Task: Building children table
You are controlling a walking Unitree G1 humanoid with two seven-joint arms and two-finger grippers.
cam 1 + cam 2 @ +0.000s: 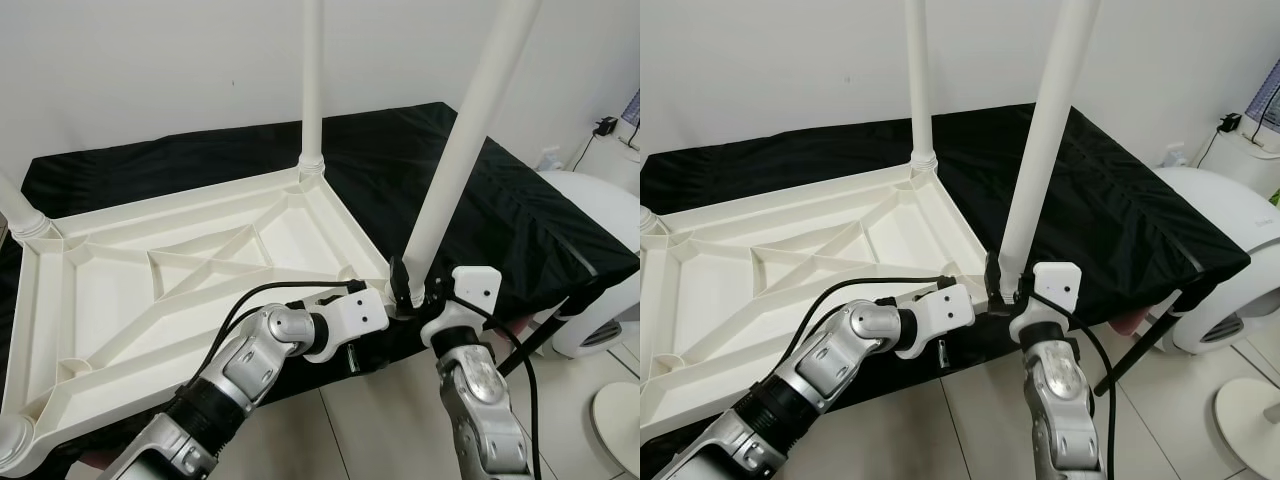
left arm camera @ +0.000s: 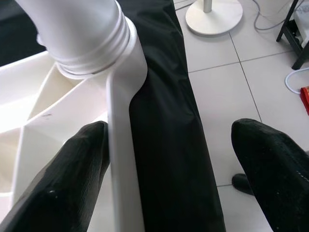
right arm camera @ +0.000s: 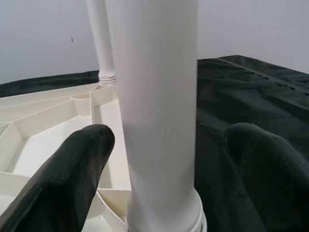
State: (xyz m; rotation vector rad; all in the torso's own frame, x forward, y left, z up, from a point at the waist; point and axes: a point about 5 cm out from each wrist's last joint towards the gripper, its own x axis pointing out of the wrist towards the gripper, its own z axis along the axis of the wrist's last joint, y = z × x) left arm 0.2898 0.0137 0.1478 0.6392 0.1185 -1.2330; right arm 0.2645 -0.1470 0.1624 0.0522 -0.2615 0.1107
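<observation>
Right gripper (image 3: 164, 183) spread open around the near white cylindrical plastic table leg (image 1: 462, 150), one black finger (image 3: 63, 174) on the tabletop side of the leg, the other on the cloth side, neither clearly pressing on it. Set low on that leg, just above the threaded collar where the leg enters the corner socket.

Left gripper (image 2: 169, 169) also spread open, straddling the rim of the upturned cream plastic tabletop (image 1: 170, 290) just beside that same corner socket; one black finger (image 2: 63, 183) lying against the inner face of the rim over the ribbed underside, the other hanging past the edge, above the tiled floor (image 2: 227, 92). Not closed on anything.

Tabletop lying upside down on a black cloth cover (image 1: 500, 200), ribs and diagonal braces facing up. Near leg standing upright in the corner closest to both grippers. Second white leg (image 1: 312, 80) upright in the far corner along the same side, by the pale wall. Further leg bases at the two corners on the opposite side.

Beyond the cloth's edge from the near leg, a rounded white appliance (image 1: 600, 260) on the floor, and a white round stand base (image 2: 212, 17) on the tiles.
</observation>
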